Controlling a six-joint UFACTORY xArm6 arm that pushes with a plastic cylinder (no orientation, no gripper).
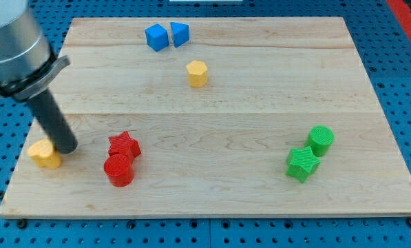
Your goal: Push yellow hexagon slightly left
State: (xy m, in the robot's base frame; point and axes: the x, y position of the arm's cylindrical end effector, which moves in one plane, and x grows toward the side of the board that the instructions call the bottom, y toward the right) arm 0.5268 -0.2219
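Yellow hexagon [197, 74]: sits alone in the upper middle of the counter [260, 179], just below the blue pair and well apart from everything else.
How it will handle: probably light and rigid — a small solid block that should slide readily on smooth wood. Its flat sides suit a push, though an off-centre contact may make it spin rather than travel straight.
Where to meet it: on its face toward the view's right, centred, so the shove carries it toward the view's left; a short nudge only, since the task asks for a slight move.
My tip [66, 149]: low at the view's left, touching or just beside the other yellow block [45, 154], which is heart-shaped and only slightly overlapped by the rod. It is far from the hexagon.
Arm pose: the dark rod leans down from the grey wrist at the view's top left.
Pincer: none fitted — nothing to open or close.
Neighbours: blue cube [156, 36] and blue block [180, 33]; red star [124, 145] against red cylinder [119, 170]; green star [302, 164] touching green cylinder [321, 140].
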